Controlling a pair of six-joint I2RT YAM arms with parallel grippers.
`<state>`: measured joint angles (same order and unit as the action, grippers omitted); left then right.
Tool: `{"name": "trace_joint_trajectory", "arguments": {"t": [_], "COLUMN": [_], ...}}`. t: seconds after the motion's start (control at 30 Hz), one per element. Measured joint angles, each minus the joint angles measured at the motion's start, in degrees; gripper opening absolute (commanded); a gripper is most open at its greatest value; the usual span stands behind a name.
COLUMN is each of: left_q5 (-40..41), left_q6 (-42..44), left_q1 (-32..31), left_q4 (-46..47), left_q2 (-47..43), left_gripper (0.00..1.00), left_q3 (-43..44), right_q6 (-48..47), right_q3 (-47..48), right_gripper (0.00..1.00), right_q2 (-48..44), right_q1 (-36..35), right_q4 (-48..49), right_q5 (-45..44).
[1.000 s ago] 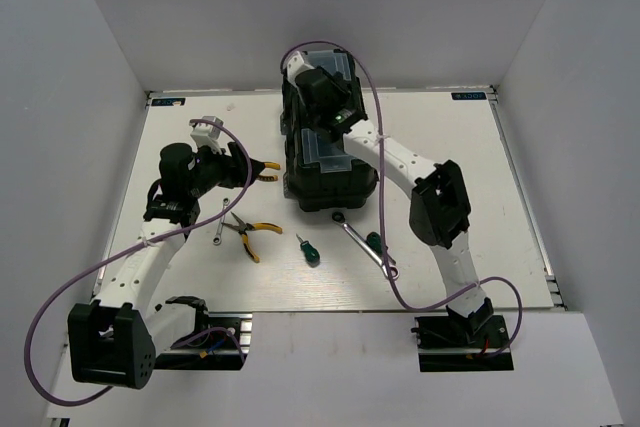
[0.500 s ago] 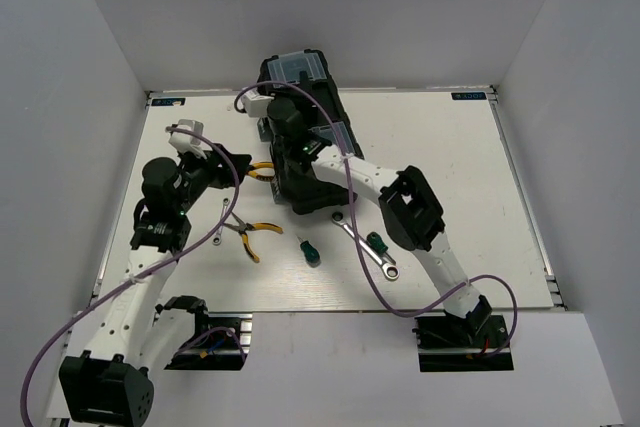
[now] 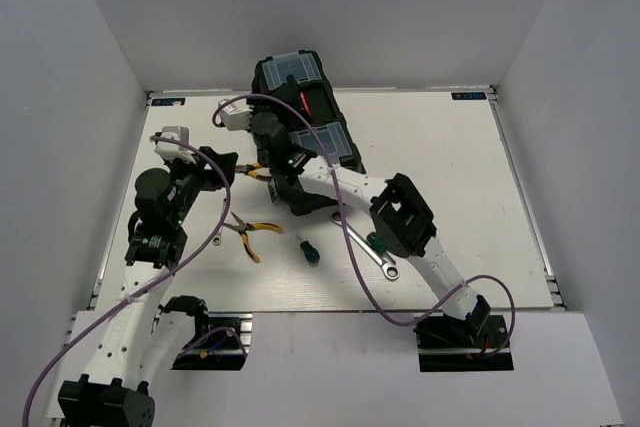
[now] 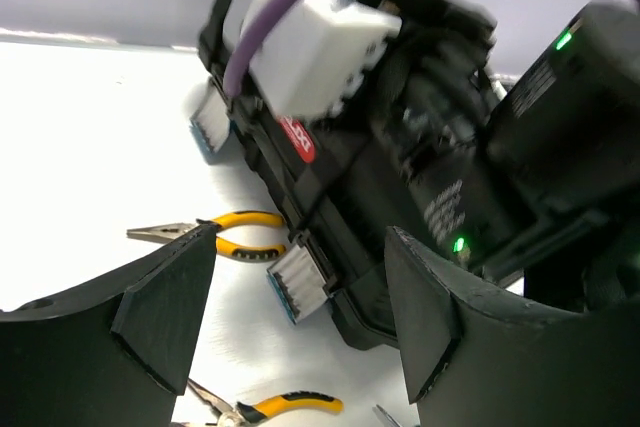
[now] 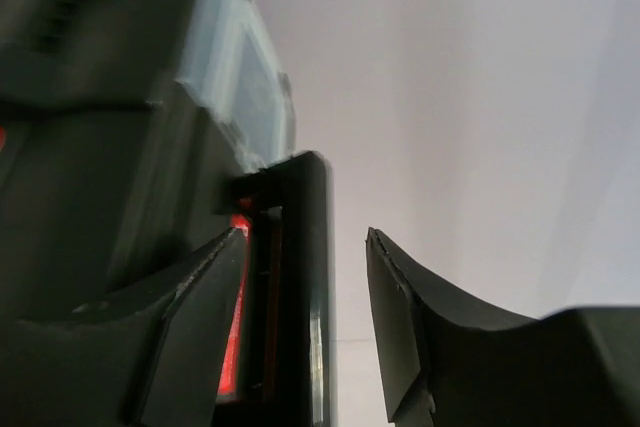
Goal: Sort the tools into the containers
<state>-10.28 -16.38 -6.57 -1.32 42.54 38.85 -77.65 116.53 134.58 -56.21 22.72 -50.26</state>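
Observation:
The black toolbox (image 3: pixel 315 172) stands tilted at the table's middle back, its lid with clear organiser boxes (image 3: pixel 290 68) shut. My right gripper (image 3: pixel 285 117) is open, its jaws either side of the red-marked lid handle (image 5: pixel 300 327). My left gripper (image 3: pixel 228 165) is open and empty just left of the toolbox (image 4: pixel 340 187). One yellow-handled pliers (image 3: pixel 262 173) lies by the box's left side, another (image 3: pixel 250 233) nearer. A green screwdriver (image 3: pixel 309 251) lies in front. A second screwdriver (image 3: pixel 375 241) and the long wrench (image 3: pixel 385 265) lie partly under my right arm. The short wrench is partly hidden.
White walls enclose the table on three sides. A purple cable (image 3: pixel 225 217) loops over the left tools. The toolbox's blue-and-white latch (image 4: pixel 298 282) sticks out toward my left gripper. Both pliers show in the left wrist view, one at the box (image 4: pixel 225 232), one lower (image 4: pixel 290 407).
The right gripper has swung left and back with the handle between its jaws, and the whole toolbox has turned on the table. The left arm has drawn back to the left.

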Motion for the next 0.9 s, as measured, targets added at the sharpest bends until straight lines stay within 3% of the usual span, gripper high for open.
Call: {"name": "trace_joint_trajectory", "arguments": {"t": [0.53, 0.9], "left_q5": [5.8, 6.5], "left_q6": [-0.7, -1.8], "left_q1": [0.0, 0.0], "left_q4": [-0.4, -0.2], "left_q2": [-8.2, -9.2], "left_gripper": [0.77, 0.77], "left_q3": [-1.0, -2.1], "right_q6": [32.7, 45.0], "right_q3": [10.3, 11.9], "right_gripper": [0.59, 0.61], "right_q2": [-3.5, -6.7], "right_q1": [-0.7, 5.6], "right_q4": [-33.9, -42.4], "right_q5": [7.1, 12.3]}}
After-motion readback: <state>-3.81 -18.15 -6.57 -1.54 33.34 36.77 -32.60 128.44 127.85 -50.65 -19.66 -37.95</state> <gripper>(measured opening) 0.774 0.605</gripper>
